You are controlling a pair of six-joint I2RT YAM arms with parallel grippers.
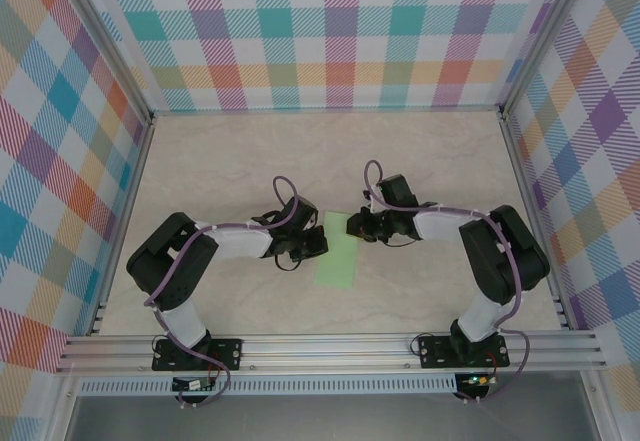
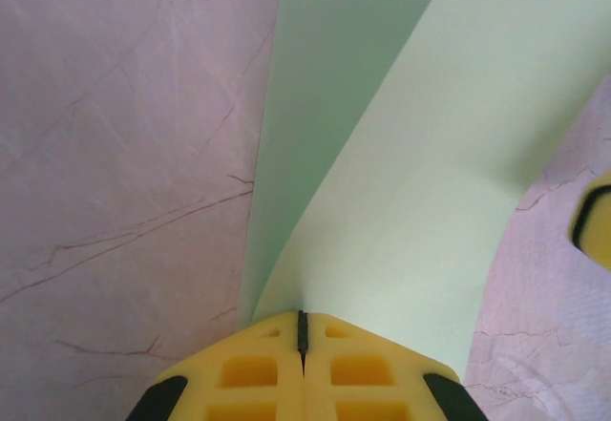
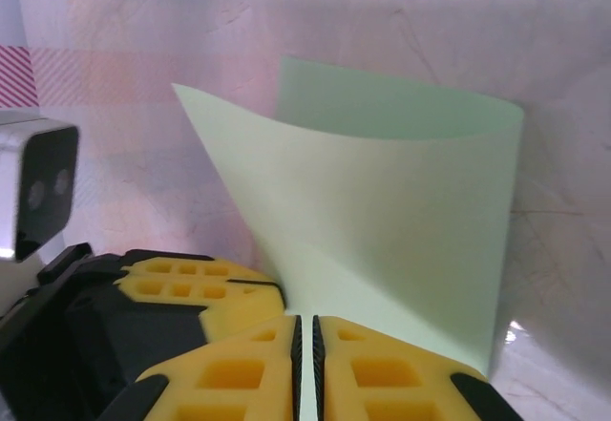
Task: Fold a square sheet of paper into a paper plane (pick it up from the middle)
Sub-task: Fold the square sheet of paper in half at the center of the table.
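Between plaid walls (image 1: 340, 31), on a marble table (image 1: 220, 161), the paper (image 1: 336, 261) sits mid-table between the two arms, one side lifted and curled over the rest in a loose fold. The left gripper (image 2: 303, 330) pinches its edge with fingers closed tight; the right gripper (image 3: 305, 335) has it loosely between slightly open fingers, just beside the left

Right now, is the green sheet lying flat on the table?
No: in the right wrist view the square sheet of paper bends over in a curve, its edge loosely between the fingers of the slightly open right gripper.
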